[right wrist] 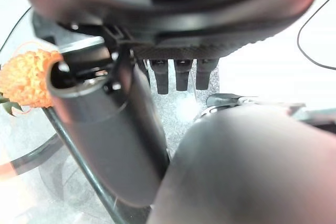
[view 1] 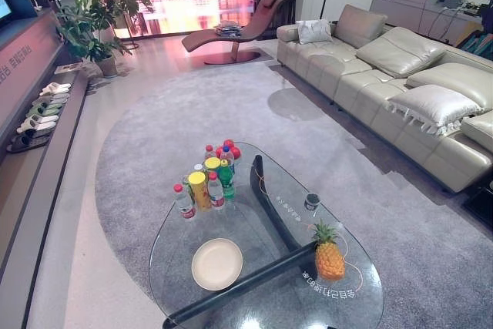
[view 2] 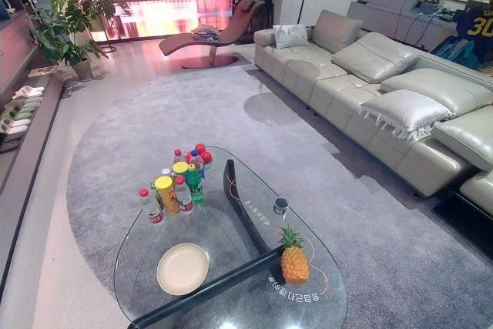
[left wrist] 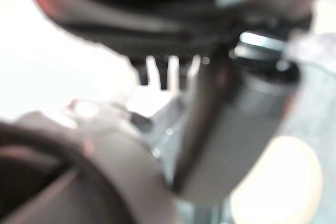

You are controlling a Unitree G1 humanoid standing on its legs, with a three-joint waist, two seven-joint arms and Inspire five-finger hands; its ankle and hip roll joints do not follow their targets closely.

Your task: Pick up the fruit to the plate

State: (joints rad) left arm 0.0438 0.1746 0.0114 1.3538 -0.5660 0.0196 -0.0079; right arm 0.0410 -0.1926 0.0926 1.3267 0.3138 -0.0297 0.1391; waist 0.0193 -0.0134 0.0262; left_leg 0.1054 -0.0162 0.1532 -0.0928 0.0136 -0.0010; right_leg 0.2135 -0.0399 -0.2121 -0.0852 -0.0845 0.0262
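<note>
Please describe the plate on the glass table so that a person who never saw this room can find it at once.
Find the glass table on the round grey rug in front of the sofa. The plate lies flat on its near left part, nearer than the cluster of bottles and left of the pineapple. It is the only flat, round, cream thing there, and nothing lies on it.

- Pineapple [view 1: 330, 259]: orange body, green crown.
- Plate [view 1: 216, 263]: plain cream.
- Surface [view 1: 231, 221]: clear glass with a black base.
- Bottles [view 1: 206, 184]: red caps, one green, with a yellow can.
- Rug [view 1: 185, 113]: grey.
- Sofa [view 1: 385, 75]: beige.
- My right hand [right wrist: 178, 74]: dark.
</note>
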